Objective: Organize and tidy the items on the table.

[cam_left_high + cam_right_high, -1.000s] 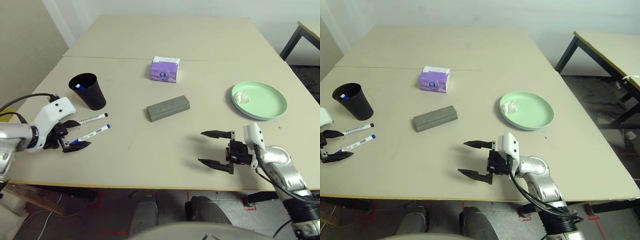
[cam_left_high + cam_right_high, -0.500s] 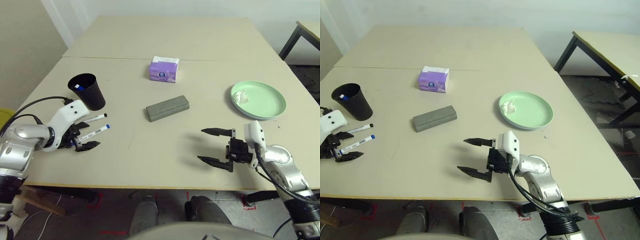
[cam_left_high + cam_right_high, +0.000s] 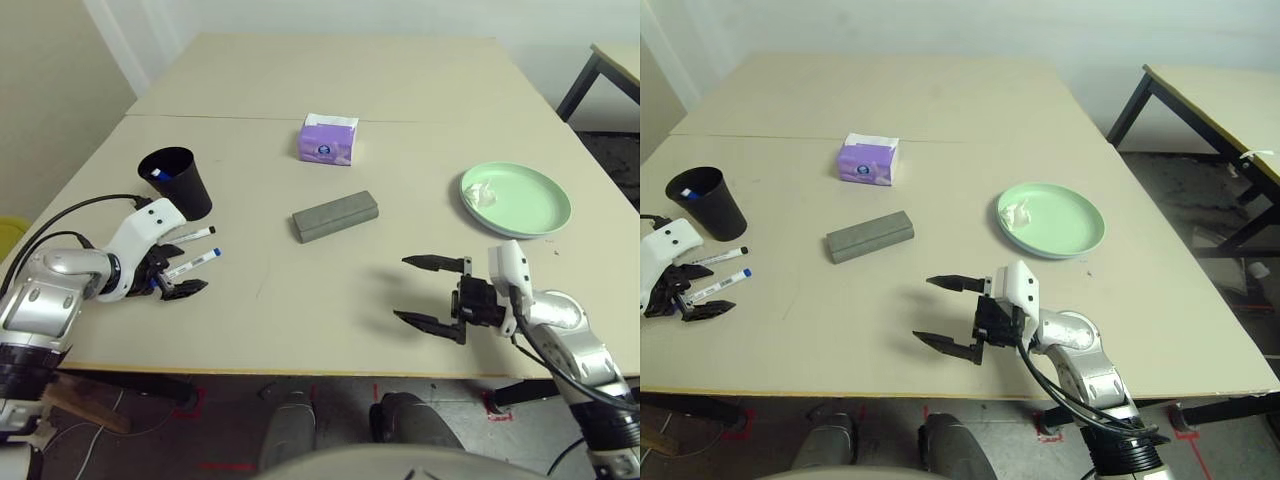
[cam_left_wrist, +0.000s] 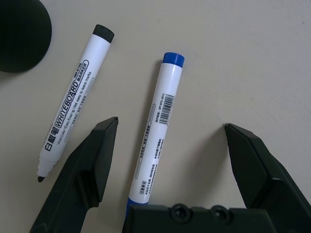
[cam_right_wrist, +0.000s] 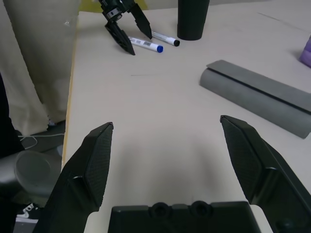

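The black cup (image 4: 19,36) is cut off at the wrist picture's edge.

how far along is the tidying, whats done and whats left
Looks done: a blue-capped marker stands in the black cup, and the crumpled tissue lies on the green plate. In hand: nothing is gripped; the open left gripper straddles the blue-cap marker on the table. Left: that one, the black-cap marker and the grey case. The right gripper hangs open, empty.
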You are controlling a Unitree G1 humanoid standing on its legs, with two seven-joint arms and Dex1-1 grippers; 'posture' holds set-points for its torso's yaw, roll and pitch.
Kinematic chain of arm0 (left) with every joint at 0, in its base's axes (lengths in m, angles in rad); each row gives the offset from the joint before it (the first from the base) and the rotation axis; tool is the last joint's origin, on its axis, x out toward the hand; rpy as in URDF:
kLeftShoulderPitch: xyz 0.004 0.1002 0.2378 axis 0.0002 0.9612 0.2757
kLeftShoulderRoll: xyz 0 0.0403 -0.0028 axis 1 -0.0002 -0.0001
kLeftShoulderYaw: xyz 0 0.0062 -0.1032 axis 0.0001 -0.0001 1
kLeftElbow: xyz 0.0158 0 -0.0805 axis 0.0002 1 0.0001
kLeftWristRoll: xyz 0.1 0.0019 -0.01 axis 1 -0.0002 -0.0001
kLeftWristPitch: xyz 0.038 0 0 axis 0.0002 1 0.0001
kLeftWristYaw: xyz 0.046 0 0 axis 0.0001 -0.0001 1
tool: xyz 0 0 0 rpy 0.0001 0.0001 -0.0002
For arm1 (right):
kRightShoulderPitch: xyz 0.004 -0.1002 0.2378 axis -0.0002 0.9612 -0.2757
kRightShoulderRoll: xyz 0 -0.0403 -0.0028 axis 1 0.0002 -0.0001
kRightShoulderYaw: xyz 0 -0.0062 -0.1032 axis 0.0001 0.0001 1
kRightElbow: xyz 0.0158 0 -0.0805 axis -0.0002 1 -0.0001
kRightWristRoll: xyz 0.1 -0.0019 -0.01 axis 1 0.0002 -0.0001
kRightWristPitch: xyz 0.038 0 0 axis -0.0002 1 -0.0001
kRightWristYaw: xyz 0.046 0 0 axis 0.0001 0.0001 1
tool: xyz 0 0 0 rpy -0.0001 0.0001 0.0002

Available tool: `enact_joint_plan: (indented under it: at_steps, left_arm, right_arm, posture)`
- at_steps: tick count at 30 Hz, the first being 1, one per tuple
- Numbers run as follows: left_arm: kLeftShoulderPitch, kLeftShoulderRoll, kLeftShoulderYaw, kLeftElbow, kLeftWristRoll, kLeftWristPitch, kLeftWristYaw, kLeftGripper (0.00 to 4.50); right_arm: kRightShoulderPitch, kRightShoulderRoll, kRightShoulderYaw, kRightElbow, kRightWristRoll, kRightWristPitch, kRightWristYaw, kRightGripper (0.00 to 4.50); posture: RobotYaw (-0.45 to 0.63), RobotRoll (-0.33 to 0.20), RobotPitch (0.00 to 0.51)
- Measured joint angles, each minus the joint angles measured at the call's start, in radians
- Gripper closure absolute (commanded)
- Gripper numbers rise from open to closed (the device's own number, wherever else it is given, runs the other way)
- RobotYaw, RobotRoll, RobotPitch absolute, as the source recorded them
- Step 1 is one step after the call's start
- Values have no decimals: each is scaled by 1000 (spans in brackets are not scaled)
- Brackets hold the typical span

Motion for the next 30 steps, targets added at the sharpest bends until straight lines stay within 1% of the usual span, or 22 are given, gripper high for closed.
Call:
enact_joint_plan:
  at_steps: [4, 5, 6, 12, 14, 16, 17, 18, 26, 30]
  left_arm:
    - [-7, 0, -4, 4, 3, 7, -7, 37]
    - [-10, 0, -5, 9, 2, 10, -10, 402]
    - [-14, -1, -7, 14, 2, 12, -17, 553]
    - [-39, -17, -18, 38, -12, 42, -42, 2500]
    - [-43, -22, -20, 43, -15, 43, -52, 3069]
    - [-47, -30, -22, 46, -16, 42, -54, 3760]
    - [-49, -30, -22, 48, -15, 42, -53, 4029]
    - [-52, -31, -22, 52, -15, 42, -52, 4189]
    - [-51, -40, -16, 58, -27, 29, -59, 4197]
    - [-21, -62, 33, -4, -108, 1, -99, 4197]
  right_arm:
    - [1, 0, 0, -9, 0, 0, -10, 0]
    - [2, 1, 0, -10, 0, 1, -12, 0]
    - [4, 2, 1, -12, 0, 1, -15, 0]
    - [7, 10, 5, -33, 0, 13, -38, 0]
    - [6, 10, 5, -44, 0, 19, -45, 0]
    - [2, 11, 5, -49, 0, 20, -51, 0]
    - [-2, 11, 5, -50, 0, 21, -52, 0]
    - [-5, 11, 5, -50, 0, 21, -53, 0]
    - [-14, 17, 7, -42, -2, 27, -53, 0]
    - [-11, 28, 20, -8, -14, 10, -50, 0]
  posture:
    - [-72, 0, 83]
    - [-73, 0, 83]
    - [-75, 0, 82]
    - [-72, 0, 78]
    - [-72, 0, 77]
    - [-74, 0, 74]
    - [-71, 0, 74]
    - [-70, 0, 75]
    - [-52, 0, 74]
    - [-37, 0, 73]
